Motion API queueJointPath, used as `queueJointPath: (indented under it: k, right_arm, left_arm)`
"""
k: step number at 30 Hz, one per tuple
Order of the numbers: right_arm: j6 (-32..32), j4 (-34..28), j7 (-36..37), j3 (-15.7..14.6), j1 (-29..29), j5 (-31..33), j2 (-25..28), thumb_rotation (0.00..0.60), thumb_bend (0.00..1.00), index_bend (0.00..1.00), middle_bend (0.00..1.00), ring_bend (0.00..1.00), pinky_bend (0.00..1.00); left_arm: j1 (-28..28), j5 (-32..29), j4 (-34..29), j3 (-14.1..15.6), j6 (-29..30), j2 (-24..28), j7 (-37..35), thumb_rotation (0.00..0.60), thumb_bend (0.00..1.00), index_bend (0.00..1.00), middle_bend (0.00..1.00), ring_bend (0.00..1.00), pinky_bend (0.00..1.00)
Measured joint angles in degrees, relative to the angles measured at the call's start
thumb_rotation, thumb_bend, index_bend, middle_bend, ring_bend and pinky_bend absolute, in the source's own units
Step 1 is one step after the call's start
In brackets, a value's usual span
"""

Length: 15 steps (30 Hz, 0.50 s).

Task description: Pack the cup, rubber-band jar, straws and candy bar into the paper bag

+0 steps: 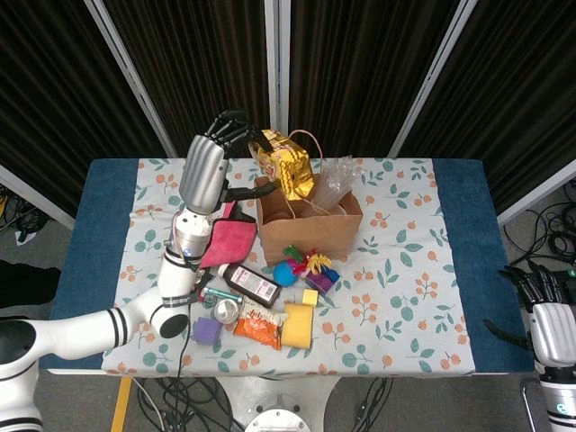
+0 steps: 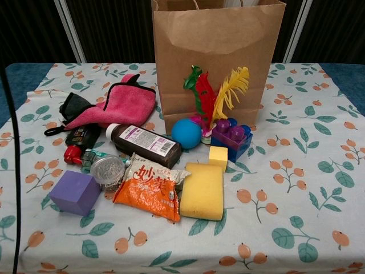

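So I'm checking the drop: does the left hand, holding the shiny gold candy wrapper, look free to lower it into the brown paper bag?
Probably yes. The left hand holds the gold candy wrapper over the brown paper bag, whose mouth is open; its handle and some clear plastic stand nearby.

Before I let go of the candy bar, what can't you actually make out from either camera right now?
- Bottom of the paper bag: head view shows only its mouth; chest view only its front wall.
- Whether the cup or jar lies inside: hidden by the bag walls and candy bar.
- Right hand: cut by the head view's edge.
- Left hand: absent from the chest view.
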Motion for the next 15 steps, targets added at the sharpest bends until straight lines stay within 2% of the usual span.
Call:
queueJointPath:
  k: [7,15]
  right_arm:
    - [-0.7,1.4,2.0,0.3,-0.2,1.2,-0.3,0.600,0.00,0.22,0.18,0.00,0.00]
    - [-1.1,3.5,3.7,0.2,-0.4,1.4,-1.3,0.600,0.00,0.22,0.18,0.00,0.00]
  left_arm:
    - [-1.5,-7.3,-0.3,-3.5,-3.4,-3.2,-0.3,0.600,0.21,0.63,0.66,0.43,0.24]
    - [-1.7,-13.9,-3.5,-5.8,-6.2,-5.3,0.0,0.600,0.22,0.63,0.66,0.43,0.24]
